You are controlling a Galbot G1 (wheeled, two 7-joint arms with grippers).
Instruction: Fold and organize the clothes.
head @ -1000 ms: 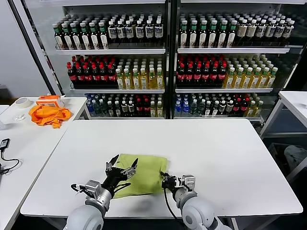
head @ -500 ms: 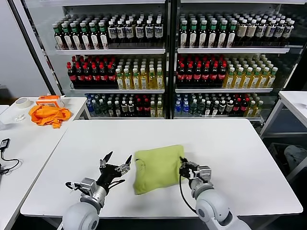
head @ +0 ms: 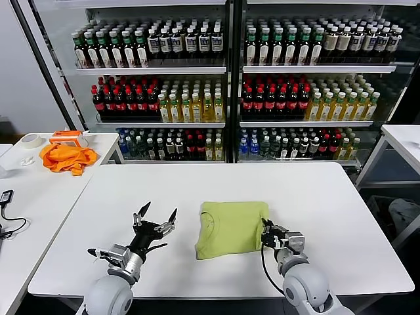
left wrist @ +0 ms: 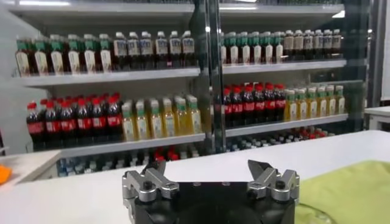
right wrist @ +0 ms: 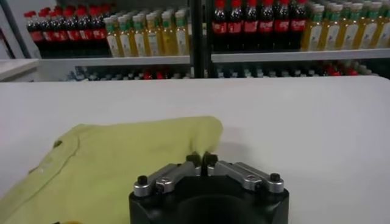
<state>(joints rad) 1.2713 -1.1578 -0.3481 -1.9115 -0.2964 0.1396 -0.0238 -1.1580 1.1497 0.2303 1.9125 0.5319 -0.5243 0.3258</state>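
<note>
The lime-green shirt [head: 231,228] lies folded into a compact rectangle on the white table [head: 315,197], near the front edge and a little right of centre. My right gripper [head: 268,234] is at its right edge, and the right wrist view shows the fingertips [right wrist: 202,159] pinched together on the hem of the shirt [right wrist: 122,158]. My left gripper [head: 156,216] hovers to the left of the shirt, apart from it, fingers spread wide and empty. In the left wrist view the left gripper [left wrist: 210,170] is open, with the shirt [left wrist: 356,189] off to one side.
A bright orange cloth [head: 65,158] and a tape roll [head: 29,140] lie on the side table at far left, with a black cable [head: 8,226] nearer. Shelves of bottles [head: 223,85] stand behind the table. Another white table [head: 403,139] is at right.
My right gripper has dragged the folded shirt rightwards across the table. The left gripper, still open, has drawn back to the left, away from the shirt.
</note>
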